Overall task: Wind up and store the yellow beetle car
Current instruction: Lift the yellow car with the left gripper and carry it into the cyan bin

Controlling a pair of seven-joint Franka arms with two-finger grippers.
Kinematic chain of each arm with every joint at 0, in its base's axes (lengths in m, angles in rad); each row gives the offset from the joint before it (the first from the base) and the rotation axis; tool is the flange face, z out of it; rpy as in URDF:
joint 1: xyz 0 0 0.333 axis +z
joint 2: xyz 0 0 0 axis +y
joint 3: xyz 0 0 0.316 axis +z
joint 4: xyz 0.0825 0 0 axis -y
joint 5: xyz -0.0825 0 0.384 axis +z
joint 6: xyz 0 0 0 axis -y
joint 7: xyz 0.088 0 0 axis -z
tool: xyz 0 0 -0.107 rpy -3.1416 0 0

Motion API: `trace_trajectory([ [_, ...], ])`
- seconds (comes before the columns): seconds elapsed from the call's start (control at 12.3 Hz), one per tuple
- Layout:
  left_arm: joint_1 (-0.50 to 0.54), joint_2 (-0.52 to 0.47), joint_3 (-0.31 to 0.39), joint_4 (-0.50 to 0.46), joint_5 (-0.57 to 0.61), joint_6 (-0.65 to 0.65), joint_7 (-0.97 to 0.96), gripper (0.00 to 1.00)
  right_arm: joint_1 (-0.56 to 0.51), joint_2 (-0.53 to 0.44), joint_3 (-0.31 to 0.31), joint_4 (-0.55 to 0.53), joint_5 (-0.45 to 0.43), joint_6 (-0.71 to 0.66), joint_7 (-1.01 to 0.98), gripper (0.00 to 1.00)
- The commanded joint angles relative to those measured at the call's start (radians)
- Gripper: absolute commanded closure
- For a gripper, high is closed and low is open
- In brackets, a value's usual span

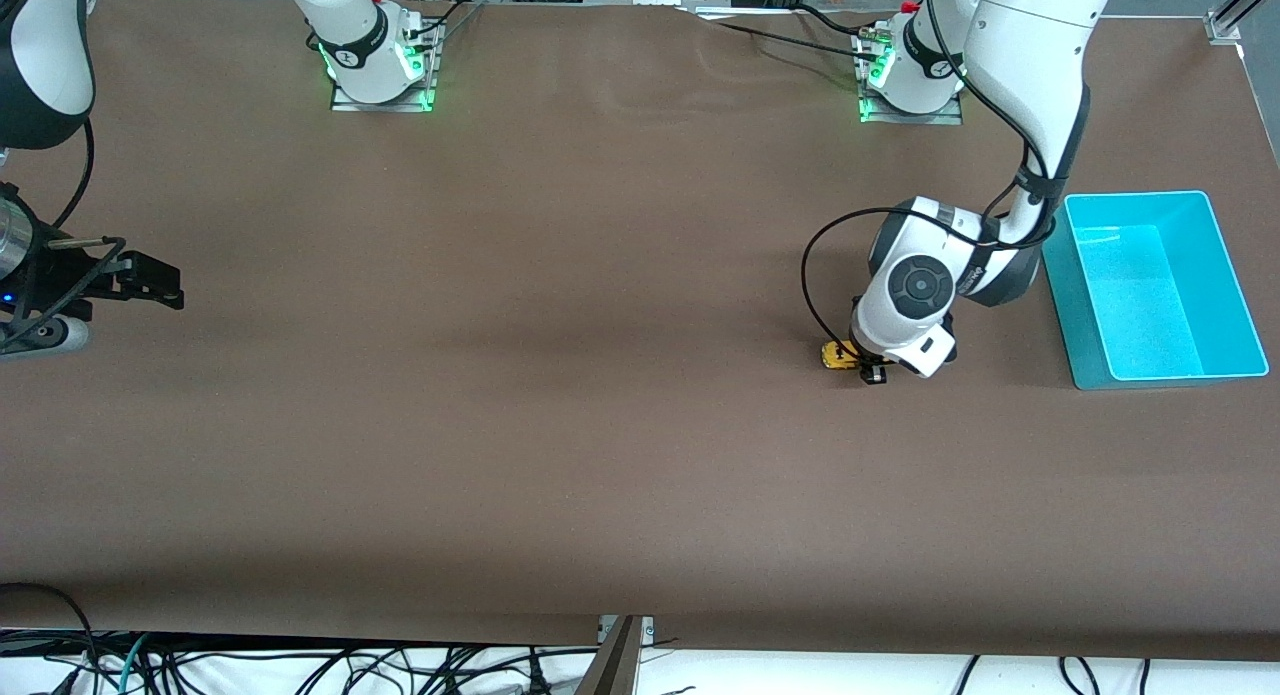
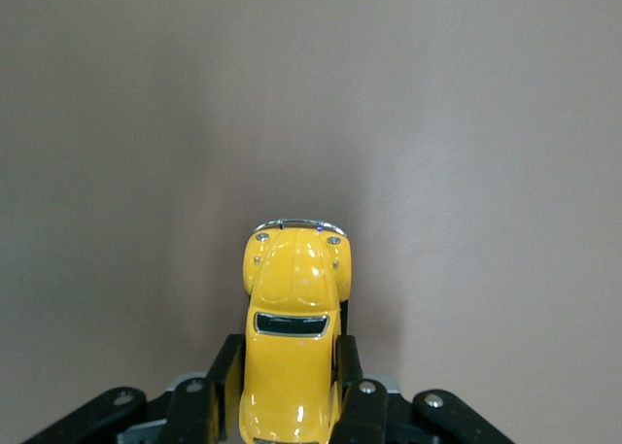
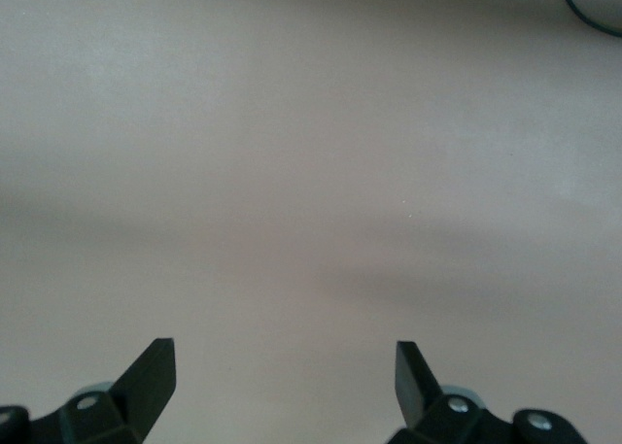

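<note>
Brown paper covers the long table (image 1: pixel 560 405). Toward the left arm's end, the left gripper (image 1: pixel 868 367) is down at the surface with its fingers (image 2: pixel 222 381) clamped on the flanks of the tiny bright-yellow beetle-shaped toy car (image 2: pixel 292 352), just beside the empty turquoise plastic bin (image 1: pixel 1230 275). The grip has just closed; next likely calls for lifting the car and carrying it to the bin. The right gripper (image 3: pixel 285 376) waits spread wide at the other end.

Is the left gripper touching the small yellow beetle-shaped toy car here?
Touching. The left wrist view shows the left gripper with a black finger pressed against each flank of the small yellow beetle-shaped toy car, no gap visible.
</note>
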Motion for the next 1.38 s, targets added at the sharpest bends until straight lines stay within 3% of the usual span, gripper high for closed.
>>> trace_trajectory([
  [0.0,0.055,-0.092,0.021,0.037,0.028,-0.135,0.036,1.0,-0.001,-0.014,0.003,-0.008,-0.012,0.007,0.024,0.0],
  [0.32,0.184,-0.19,0.021,0.077,0.017,-0.324,0.205,1.0,0.013,-0.017,0.004,-0.005,-0.036,0.007,0.023,0.0],
  [0.73,0.375,-0.319,0.02,0.054,0.024,-0.485,0.414,1.0,-0.004,-0.009,-0.017,-0.004,-0.037,0.008,0.026,0.0],
  [1.14,0.598,-0.367,0.021,0.02,0.033,-0.478,0.701,1.0,-0.002,-0.017,-0.016,-0.004,-0.037,0.008,0.024,0.0],
  [1.3,0.647,-0.355,0.021,-0.052,0.103,-0.34,0.71,1.0,-0.002,-0.022,-0.019,-0.004,-0.035,0.008,0.026,0.0],
])
